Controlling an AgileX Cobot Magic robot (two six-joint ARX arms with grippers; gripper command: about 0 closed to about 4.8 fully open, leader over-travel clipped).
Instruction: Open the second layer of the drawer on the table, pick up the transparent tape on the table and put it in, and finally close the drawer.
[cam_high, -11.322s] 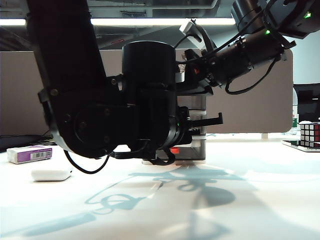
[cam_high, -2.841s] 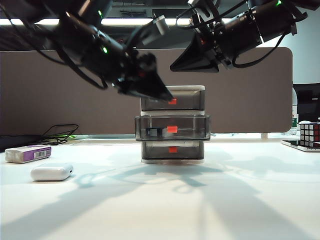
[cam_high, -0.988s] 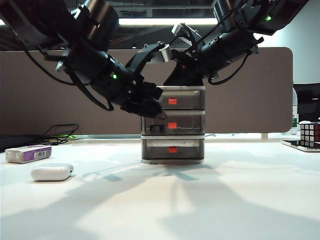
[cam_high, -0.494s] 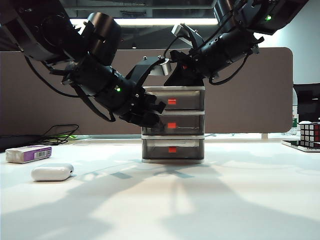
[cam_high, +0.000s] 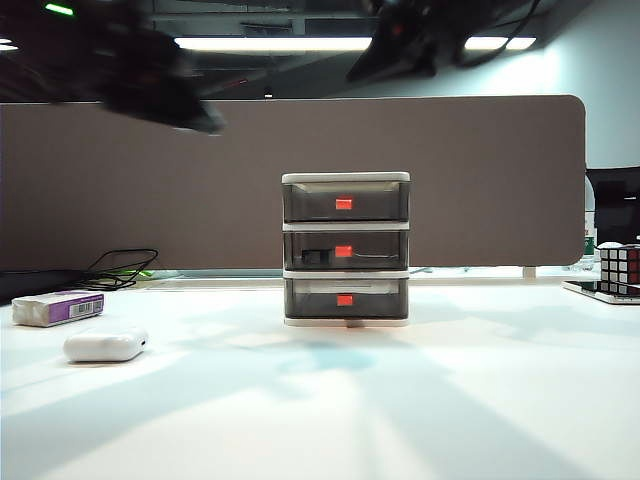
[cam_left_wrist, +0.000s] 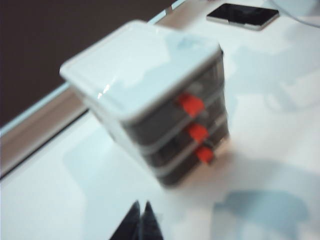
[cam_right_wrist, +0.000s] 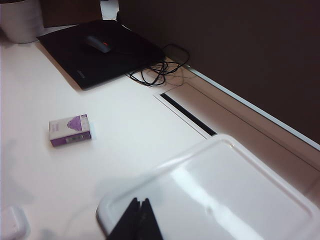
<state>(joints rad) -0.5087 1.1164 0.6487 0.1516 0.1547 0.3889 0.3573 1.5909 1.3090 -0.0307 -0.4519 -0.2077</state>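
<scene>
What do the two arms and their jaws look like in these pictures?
Both arms are black and blurred at the top of the exterior view. The left arm shows a small green light. The left gripper and right gripper each end in thin, pointed black jaws pressed together.

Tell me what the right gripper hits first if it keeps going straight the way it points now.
Most likely the table beyond the drawer. In the right wrist view the right gripper, its jaws shut, hangs over the drawer's white lid near one corner and points nearly level, out over it. Nothing shows between them, though the gap is hard to judge.
</scene>
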